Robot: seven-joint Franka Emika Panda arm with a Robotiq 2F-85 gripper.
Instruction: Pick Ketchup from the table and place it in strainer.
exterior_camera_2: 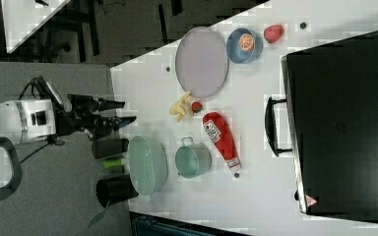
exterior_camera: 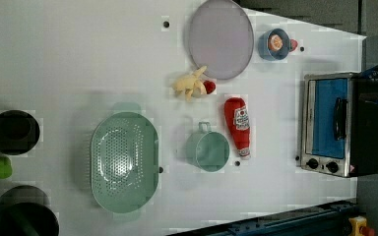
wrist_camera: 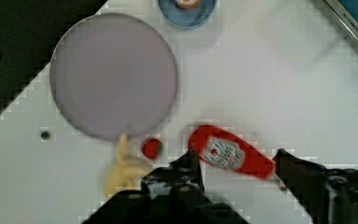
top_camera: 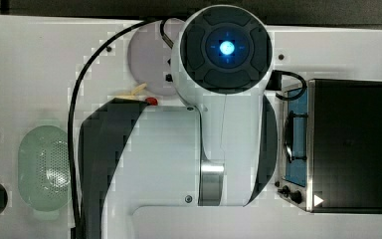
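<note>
Wrist view: Ketchup [wrist_camera: 230, 157] lies on the table between the spread, empty claw [wrist_camera: 235, 170] fingers.

The top view looks straight down from close above the arm, the left view looks down on the whole table [exterior_camera: 78, 59], the right view stands farther back at a slant, and the wrist view hangs nearest, sharing the grey plate [wrist_camera: 114, 74] with the others.
</note>
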